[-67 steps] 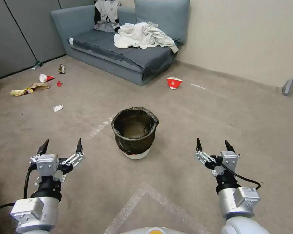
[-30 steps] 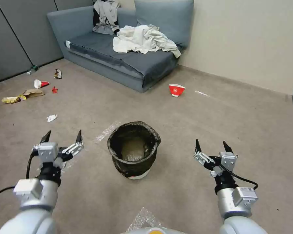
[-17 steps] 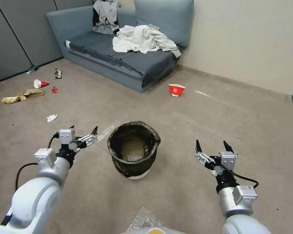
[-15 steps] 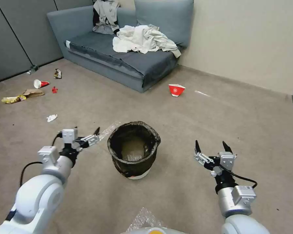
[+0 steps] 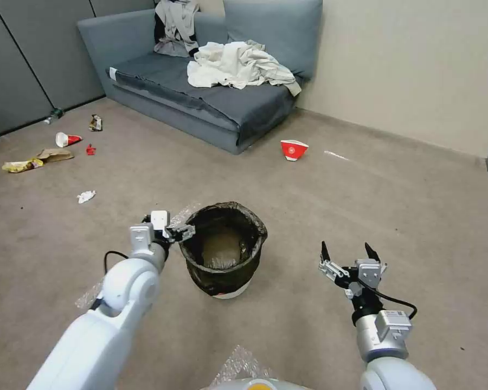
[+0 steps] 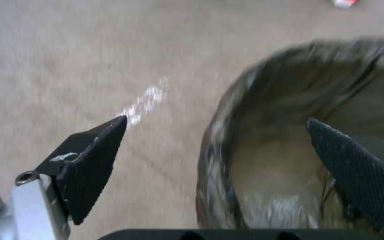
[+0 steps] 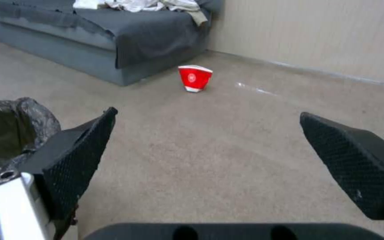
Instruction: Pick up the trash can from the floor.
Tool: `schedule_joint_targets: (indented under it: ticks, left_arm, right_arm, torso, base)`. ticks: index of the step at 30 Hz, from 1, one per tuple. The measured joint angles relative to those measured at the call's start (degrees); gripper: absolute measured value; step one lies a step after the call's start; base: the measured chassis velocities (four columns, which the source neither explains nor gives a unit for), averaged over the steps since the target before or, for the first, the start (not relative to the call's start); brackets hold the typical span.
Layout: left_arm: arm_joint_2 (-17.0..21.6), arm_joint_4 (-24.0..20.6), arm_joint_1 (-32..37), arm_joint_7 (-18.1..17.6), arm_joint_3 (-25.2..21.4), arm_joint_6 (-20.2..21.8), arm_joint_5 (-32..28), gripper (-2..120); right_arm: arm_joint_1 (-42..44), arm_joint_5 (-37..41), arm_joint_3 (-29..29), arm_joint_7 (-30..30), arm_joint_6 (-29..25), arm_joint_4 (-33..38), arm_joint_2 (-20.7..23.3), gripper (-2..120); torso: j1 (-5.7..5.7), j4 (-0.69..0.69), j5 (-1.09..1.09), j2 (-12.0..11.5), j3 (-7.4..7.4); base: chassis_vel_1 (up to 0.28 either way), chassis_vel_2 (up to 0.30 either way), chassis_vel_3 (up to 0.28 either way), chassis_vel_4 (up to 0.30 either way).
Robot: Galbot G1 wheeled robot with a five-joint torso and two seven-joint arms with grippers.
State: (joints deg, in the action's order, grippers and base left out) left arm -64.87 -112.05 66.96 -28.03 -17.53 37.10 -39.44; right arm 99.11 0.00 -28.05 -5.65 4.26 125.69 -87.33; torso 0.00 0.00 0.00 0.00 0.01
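Even indoor light, blurred left-wrist view

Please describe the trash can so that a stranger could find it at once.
In front of the grey sofa, on the open floor, stands the trash can. Unlike the red paper bowl, it is white with a dark bag over its rim.

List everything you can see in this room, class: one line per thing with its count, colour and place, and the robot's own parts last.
trash can: one, white with dark bag, standing on floor centre
floor: one, beige-grey carpet
sofa: one, blue-grey, by far wall
clothes: heap, pale, on sofa
paper bowl: one, red and white, on floor near sofa
litter: several scraps, mixed colours, far left floor
left gripper: open, fingers straddling can's near-left rim
right gripper: open, over floor right of can
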Motion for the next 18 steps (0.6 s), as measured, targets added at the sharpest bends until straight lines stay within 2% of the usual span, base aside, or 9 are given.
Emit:
schedule_joint_targets:
  ticks: [7, 9, 12, 18]
  left_arm:
    - [-1.39, 2.3, -1.22, -2.05, 1.22, 1.65, -2.22, 100]
    - [-1.84, 3.37, -1.78, -2.22, 1.47, 1.78, -3.98, 100]
    - [-2.45, 6.03, -3.71, -4.47, 2.44, 3.01, -8.49, 100]
    - [-2.85, 8.29, -5.38, -6.25, 3.56, 4.97, -9.24, 100]
  right_arm:
    - [-0.04, -0.69, -0.01, -0.08, -0.09, -0.51, -0.22, 100]
    - [0.01, -0.95, -0.01, -0.09, -0.1, -0.62, -0.34, 100]
    - [-0.12, -1.62, 0.04, -0.09, -0.1, -0.88, -0.58, 100]
    - [-0.4, -1.82, 0.05, -0.09, -0.1, -1.01, -0.59, 100]
  torso:
    - [0.0, 0.0, 0.01, 0.0, 0.0]
    - [0.0, 0.0, -0.01, 0.0, 0.0]
    - [0.0, 0.0, 0.0, 0.0, -0.01]
    - [0.0, 0.0, 0.0, 0.0, 0.0]
  base:
    - [0.0, 0.0, 0.0, 0.0]
    - [0.0, 0.0, 0.0, 0.0]
    - [0.0, 0.0, 0.0, 0.0]
    - [0.0, 0.0, 0.0, 0.0]
